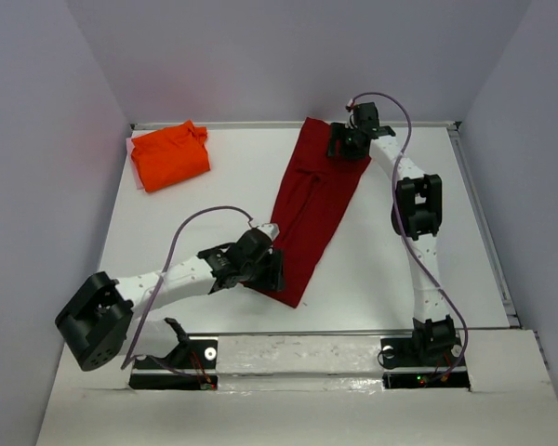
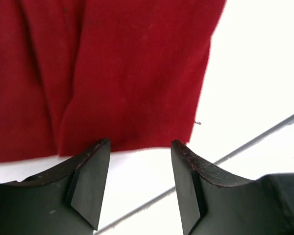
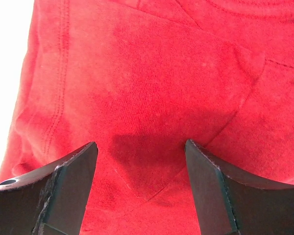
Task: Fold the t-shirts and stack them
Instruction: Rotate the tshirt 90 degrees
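While orange t-shirt (image 1: 170, 156) lies folded at 10 o'clock on bench (image 1: 223, 186): red t-shirt (image 1: 312, 218), long strip, 1 to 6 o'clock. Left claw (image 1: 275, 273) released at near hem; right claw (image 1: 348, 145) released over far end. Step, judged: crosswise fold. Next likely needs one end gripped and carried over the other.

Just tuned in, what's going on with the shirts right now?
The red shirt lies on the table as a long strip, folded lengthwise. The left arm is at its near end and the right arm at its far end, both with jaws open and nothing gripped. The orange shirt sits folded in the far left corner, apart from it.
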`<state>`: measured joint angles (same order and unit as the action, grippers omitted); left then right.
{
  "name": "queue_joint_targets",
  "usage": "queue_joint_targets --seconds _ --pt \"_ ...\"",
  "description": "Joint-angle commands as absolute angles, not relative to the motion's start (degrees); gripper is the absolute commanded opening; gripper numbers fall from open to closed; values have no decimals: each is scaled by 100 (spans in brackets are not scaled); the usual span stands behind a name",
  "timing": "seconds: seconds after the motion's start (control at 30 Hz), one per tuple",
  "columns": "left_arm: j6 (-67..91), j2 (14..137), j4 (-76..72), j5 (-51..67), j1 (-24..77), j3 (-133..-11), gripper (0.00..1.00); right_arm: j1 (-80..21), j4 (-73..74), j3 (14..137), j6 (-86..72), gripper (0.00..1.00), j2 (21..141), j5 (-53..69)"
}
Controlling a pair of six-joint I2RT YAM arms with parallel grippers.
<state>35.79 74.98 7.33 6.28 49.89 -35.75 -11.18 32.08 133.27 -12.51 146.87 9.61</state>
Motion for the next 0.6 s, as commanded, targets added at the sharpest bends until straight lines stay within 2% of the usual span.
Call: queue_joint_targets --seconds 0.0,0.13,0.23,0.4,0.47,0.5,0.53,0.57 --pt "3569 6664 1721 203 5027 -4208 62 -984 2865 13474 -1116 78 14397 1414" --pt "3455 6153 2371 -367 5019 -5314 63 -984 2760 13377 -1387 85 13810 1774" --pt "3314 6091 2592 -754 5001 -5982 63 -984 2716 13167 -1607 86 13388 2030" --pt "2701 5968 2321 -2056 4738 -6617 65 -1387 2470 11677 -1916 88 12194 2067" --pt "2488 6046 2058 -2153 4273 -6986 66 -1590 2338 11164 -1907 88 11910 2021" --pt "2287 6186 1926 -1962 3758 -7248 66 -1817 2277 10466 -1933 88 11631 1908" --pt "2285 6283 1925 -1960 3753 -7425 66 -1985 2224 10459 -1934 88 11480 1907" --pt "2276 6380 1864 -1560 3144 -7583 66 -2160 2215 10250 -1847 88 11339 1698"
